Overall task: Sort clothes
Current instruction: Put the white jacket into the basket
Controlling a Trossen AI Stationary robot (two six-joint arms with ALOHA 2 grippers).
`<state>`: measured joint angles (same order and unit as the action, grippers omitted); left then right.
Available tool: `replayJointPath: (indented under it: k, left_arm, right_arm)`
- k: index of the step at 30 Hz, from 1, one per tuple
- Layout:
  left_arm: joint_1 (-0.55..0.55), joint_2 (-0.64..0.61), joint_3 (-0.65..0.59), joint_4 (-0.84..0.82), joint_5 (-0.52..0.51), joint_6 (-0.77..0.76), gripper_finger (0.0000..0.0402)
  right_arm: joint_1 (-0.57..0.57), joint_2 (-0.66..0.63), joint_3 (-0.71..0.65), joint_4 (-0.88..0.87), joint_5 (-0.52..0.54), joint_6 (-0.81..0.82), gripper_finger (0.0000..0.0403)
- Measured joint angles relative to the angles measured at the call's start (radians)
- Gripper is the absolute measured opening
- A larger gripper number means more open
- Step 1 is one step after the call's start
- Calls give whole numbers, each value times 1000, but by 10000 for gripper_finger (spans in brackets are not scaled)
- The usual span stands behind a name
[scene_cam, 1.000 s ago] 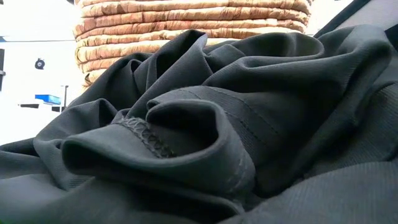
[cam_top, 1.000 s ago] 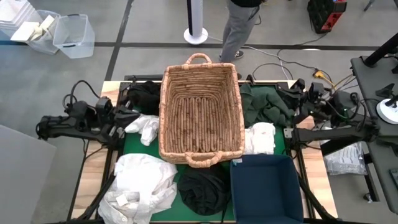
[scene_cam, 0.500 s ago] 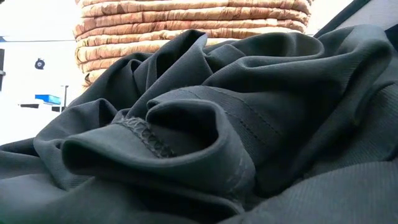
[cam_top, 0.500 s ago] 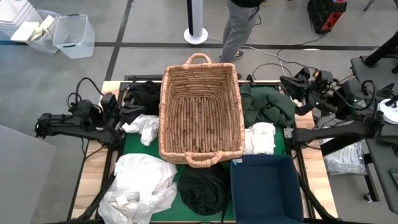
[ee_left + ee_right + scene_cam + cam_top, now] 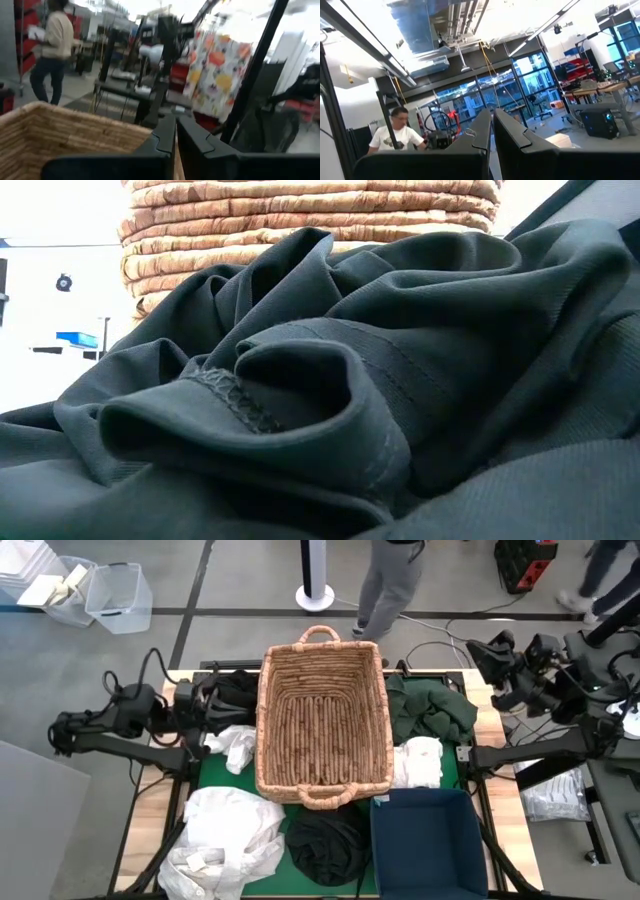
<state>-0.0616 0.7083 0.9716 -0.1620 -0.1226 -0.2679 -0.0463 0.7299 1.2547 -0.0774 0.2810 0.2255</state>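
Note:
The clothes lie around the tan wicker basket [image 5: 322,715]. There is a large white garment [image 5: 228,835] at the near left, a black one [image 5: 328,845] at the near middle and a small white piece [image 5: 232,745] left of the basket. A black heap [image 5: 235,688] lies at the far left, a dark green garment [image 5: 430,710] at the far right and a folded white piece [image 5: 418,762] beside it. My left gripper [image 5: 203,700] hangs shut and empty above the far left heap, its tips [image 5: 175,134] well above the basket's rim. My right gripper [image 5: 484,655] is shut and empty, raised beyond the green garment and pointing upward [image 5: 491,125].
A dark blue square bin [image 5: 428,840] stands at the near right, touching the basket's near corner. In the low view, dark cloth [image 5: 350,390] fills the foreground, with the basket's wall [image 5: 300,220] behind it. People stand beyond the far edge [image 5: 388,580], and cables and gear lie at the right.
Both grippers have risen, staying shut and empty. The left one has tipped upward and drawn toward the far left heap. The right one has lifted higher over the far right corner. The clothes have not moved.

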Motion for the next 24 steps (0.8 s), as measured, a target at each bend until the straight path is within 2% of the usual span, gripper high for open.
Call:
replayJointPath:
  k: [3,12,24]
  left_arm:
    - [0,43,52,-49,0,23,0]
    - [0,105,83,-53,0,76,0]
    - [0,112,83,-39,-1,73,0]
  right_arm:
    - [0,5,24,-20,-2,7,13]
    - [0,14,97,-311,-142,45,13]
    - [0,72,159,-314,-146,69,13]
